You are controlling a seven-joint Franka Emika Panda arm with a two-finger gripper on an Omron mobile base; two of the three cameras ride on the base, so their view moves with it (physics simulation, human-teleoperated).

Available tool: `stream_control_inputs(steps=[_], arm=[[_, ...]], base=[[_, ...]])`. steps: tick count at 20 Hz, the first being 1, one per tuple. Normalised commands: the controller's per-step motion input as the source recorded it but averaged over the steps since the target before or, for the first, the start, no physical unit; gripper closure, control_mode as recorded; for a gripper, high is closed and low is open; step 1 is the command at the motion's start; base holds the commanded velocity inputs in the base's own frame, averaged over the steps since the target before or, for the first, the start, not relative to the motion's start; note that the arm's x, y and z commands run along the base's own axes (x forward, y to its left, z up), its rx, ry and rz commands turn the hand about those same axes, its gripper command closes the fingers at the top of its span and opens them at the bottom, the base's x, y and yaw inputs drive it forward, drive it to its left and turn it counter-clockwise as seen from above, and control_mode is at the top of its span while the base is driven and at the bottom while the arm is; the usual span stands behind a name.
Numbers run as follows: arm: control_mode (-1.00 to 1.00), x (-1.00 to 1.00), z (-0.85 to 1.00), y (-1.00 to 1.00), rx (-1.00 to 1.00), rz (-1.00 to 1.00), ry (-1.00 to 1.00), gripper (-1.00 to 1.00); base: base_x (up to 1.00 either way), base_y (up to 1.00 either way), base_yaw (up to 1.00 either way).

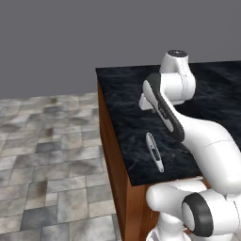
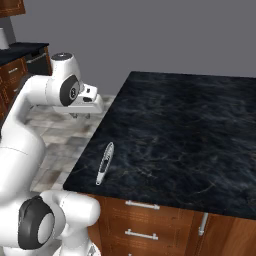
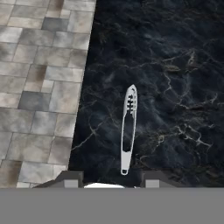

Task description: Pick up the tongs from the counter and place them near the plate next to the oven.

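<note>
Slim silver tongs [image 1: 155, 151] [image 2: 104, 163] [image 3: 128, 129] lie flat on the black marbled counter [image 1: 127, 94] [image 2: 175, 125] [image 3: 175, 65], close to its edge over the floor and roughly parallel to it. My gripper [image 1: 145, 102] [image 2: 80, 114] [image 3: 111, 178] hangs above the counter's edge, well above the tongs, pointing down. It is open and holds nothing. In the hand view its two dark fingertips [image 3: 70, 177] stand wide apart, with the tongs' narrow end just above the gap. The plate and the oven are out of view.
Grey tiled floor [image 1: 47, 141] [image 3: 39, 87] lies beyond the counter's edge. Reddish-brown drawers with metal handles [image 2: 142, 220] sit under the counter's near side. Another dark counter over wooden cabinets [image 2: 20, 55] stands at the far left.
</note>
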Motion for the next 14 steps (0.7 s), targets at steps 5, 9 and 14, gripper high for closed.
stream_control_inputs(steps=[5,9,14], arm=[[-1.00,-0.01,-0.18,0.00,0.01,0.00,-0.09,-1.00],[-1.00,-0.03,-0.38,-0.01,0.02,0.00,-0.12,-1.00],[-1.00,-0.13,-0.46,-0.12,0.00,0.00,-0.02,-1.00]], base=[[0.00,0.00,0.00],[0.00,0.00,0.00],[0.00,0.00,0.00]])
